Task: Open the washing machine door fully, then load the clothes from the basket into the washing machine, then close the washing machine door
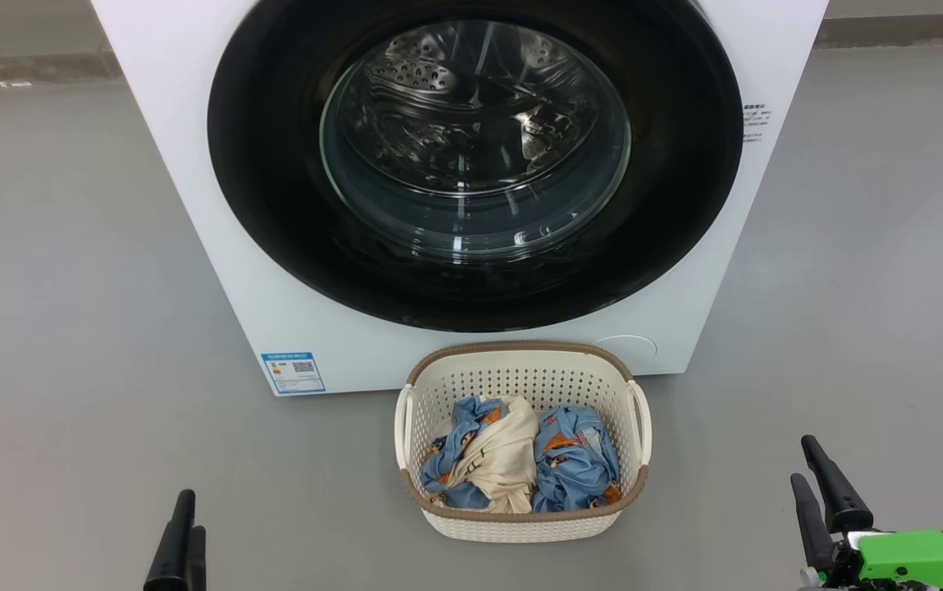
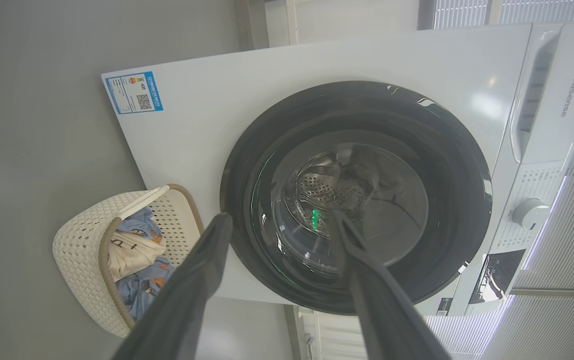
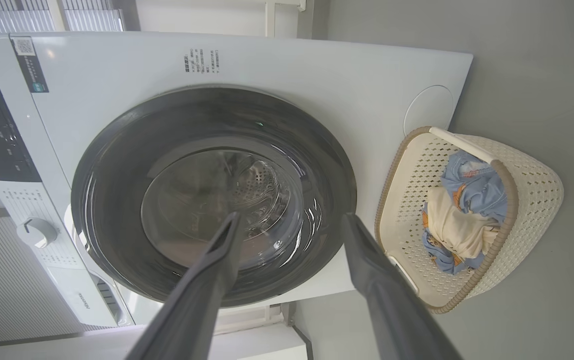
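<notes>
White dial (image 2: 530, 213) in wrist views; left pincer (image 2: 281, 217), right pincer (image 3: 290, 217) spread, empty.

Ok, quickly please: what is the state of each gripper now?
Left gripper: open, holding nothing.
Right gripper: open, holding nothing.

Dark tapered fingers (image 1: 836, 492) on left hand (image 1: 191, 513), right hand (image 1: 803, 460); green housing (image 1: 914, 558) behind right.

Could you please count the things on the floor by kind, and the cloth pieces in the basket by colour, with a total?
Washing machine: 1
Basket: 1
Cream cloth piece: 1
Blue printed cloth lumps: 2 visible
Total: 5
</notes>
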